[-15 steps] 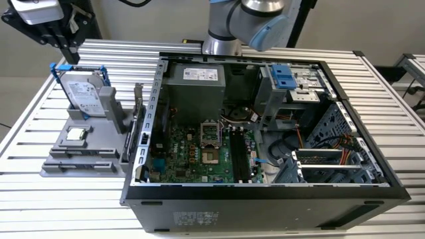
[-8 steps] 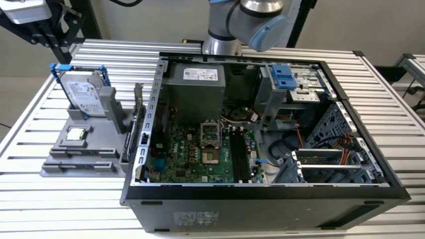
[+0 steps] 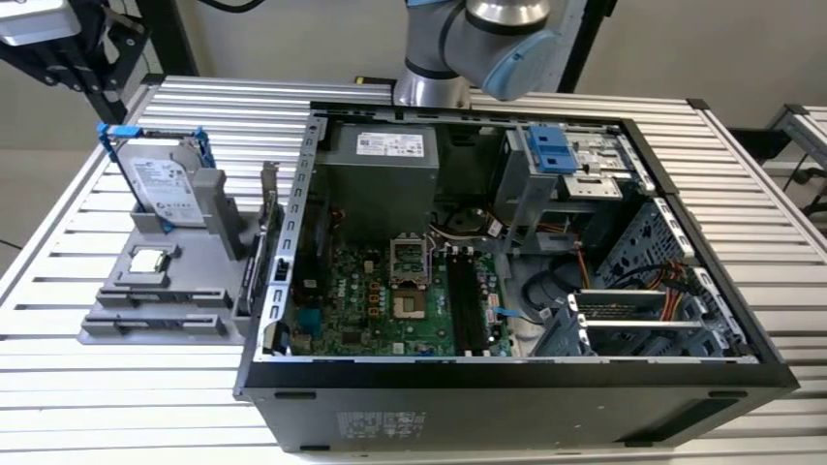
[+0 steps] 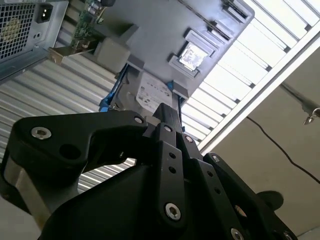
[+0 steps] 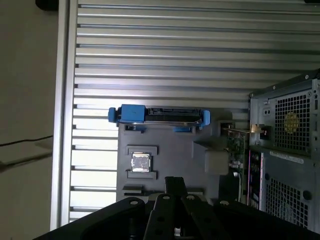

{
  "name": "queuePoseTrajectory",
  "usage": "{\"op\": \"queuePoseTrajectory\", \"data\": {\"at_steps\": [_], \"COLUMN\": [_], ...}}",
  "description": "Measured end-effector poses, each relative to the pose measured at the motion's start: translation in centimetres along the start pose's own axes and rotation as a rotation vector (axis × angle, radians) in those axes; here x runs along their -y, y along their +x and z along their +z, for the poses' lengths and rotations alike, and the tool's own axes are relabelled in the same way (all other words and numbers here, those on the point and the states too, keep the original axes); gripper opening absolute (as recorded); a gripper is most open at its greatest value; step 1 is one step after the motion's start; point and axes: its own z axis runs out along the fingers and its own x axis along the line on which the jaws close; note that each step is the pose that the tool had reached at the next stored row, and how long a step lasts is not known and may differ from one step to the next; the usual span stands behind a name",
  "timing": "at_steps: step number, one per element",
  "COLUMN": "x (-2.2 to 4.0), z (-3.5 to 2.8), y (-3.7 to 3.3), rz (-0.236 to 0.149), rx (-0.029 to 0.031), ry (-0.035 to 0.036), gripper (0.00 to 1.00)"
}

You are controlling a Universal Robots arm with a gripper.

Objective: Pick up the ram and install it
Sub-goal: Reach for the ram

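Here, gripper (image 5: 175,181) fingers pressed together, hanging high over grey holder (image 5: 170,150); chip (image 5: 140,163) and blue-framed drive (image 5: 159,115) seated in holder; open case (image 3: 517,387) just beside holder; ram's place, cannot tell

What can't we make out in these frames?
Arm: exterior view, top edge cuts it off above the computer case.
Grey fixture: first wrist view, near end behind the gripper.
Green board: first wrist view, partly behind the fixture's block; can't confirm it's the ram.
Hard drive: second wrist view, part behind the gripper.
Memory slots: exterior view, too small to tell if filled.
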Motion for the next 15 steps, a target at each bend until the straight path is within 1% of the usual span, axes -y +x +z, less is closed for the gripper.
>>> {"op": "queuePoseTrajectory", "data": {"at_steps": [7, 9, 15], "x": [0.08, 0.30, 1.43], "z": [-0.01, -0.03, -0.13], "y": [0.07, 0.07, 0.07], "rz": [0.000, 0.000, 0.000], "rx": [-0.0001, -0.0001, -0.0001], "ry": [0.0000, 0.0001, 0.0000], "gripper": [0.00, 0.00, 0.00]}}
